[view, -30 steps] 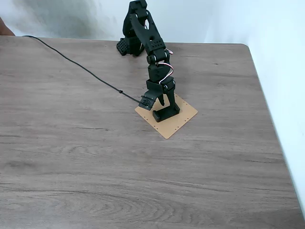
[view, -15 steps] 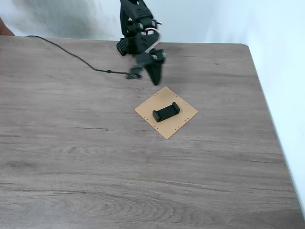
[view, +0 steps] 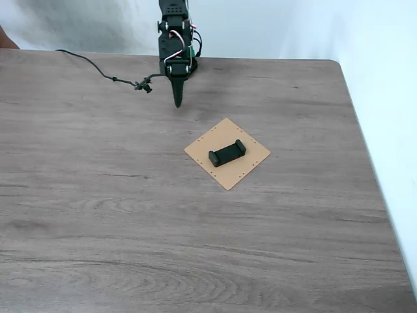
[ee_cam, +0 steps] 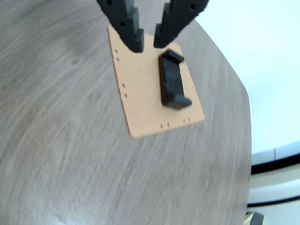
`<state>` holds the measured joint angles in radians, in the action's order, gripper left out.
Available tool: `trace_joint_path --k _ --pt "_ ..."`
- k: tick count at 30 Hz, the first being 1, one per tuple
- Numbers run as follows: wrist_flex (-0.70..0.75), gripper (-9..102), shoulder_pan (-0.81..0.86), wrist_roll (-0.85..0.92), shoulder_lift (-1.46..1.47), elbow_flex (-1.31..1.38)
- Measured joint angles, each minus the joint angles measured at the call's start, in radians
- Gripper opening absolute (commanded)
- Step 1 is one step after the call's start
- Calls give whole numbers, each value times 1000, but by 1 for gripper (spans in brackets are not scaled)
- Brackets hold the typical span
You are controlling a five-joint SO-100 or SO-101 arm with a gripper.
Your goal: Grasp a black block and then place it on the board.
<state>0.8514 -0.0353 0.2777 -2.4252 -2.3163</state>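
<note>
Bright, even light; the fixed view is sharp, with a faint shadow beside the thin tan square board [view: 227,153]. The wrist view is soft and slightly blurred around that board [ee_cam: 145,98].

The hand [ee_cam: 147,44] enters at twelve o'clock, fingers slightly parted, empty. Just below, the black block [ee_cam: 173,80] lies on the board [ee_cam: 145,101], toward three o'clock.

In the fixed view the black block [view: 227,154] lies on the board [view: 251,166], near its middle. My gripper [view: 177,100] hangs at about ten o'clock from the board, well apart, near the table's [view: 98,215] far edge.
</note>
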Motion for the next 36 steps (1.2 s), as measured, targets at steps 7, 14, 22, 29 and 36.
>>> trace_joint_path --k 7,14,22,29,36 --pt "-28 0 3 -207 -265 -238" --pt "-31 0 -15 -247 -474 -430" --pt "18 0 -9 -273 -684 -600" --pt "61 0 12 -268 -813 -690" --pt "72 0 0 -273 -894 -770"
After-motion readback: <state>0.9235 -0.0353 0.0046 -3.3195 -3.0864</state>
